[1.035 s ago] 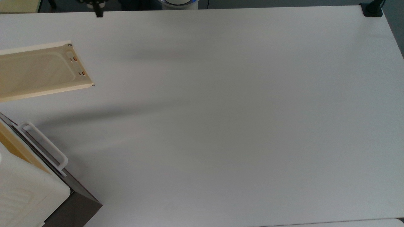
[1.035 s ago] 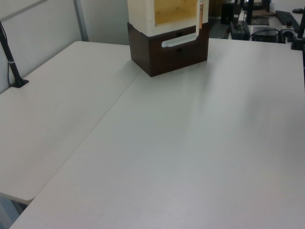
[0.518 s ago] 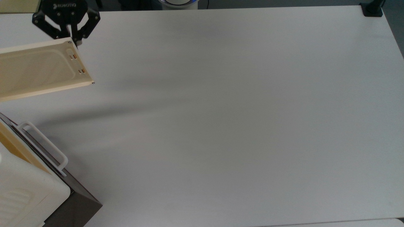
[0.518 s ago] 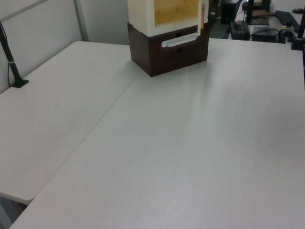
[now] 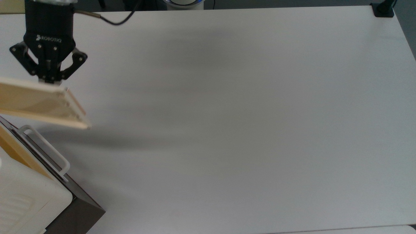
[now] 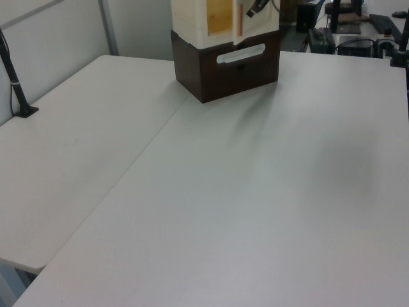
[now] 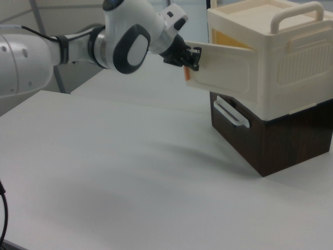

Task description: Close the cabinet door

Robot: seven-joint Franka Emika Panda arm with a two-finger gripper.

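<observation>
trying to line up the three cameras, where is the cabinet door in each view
Top view: the cabinet door sits at the top view's left edge, just below the gripper.
Left view: a narrow upright strip at the top centre, in front of the cabinet opening.
Right view: a pale panel at upper centre, swung out from the cabinet.
Shared landmark: the white bar handle on the dark brown front, below the door.

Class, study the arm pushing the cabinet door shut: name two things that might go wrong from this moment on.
1. The gripper presses only near the free edge of the cabinet door, so it may slide off and leave the door ajar.
2. The door is partly open on the cabinet; a hard push might shove the cabinet across the table instead of closing it.
</observation>
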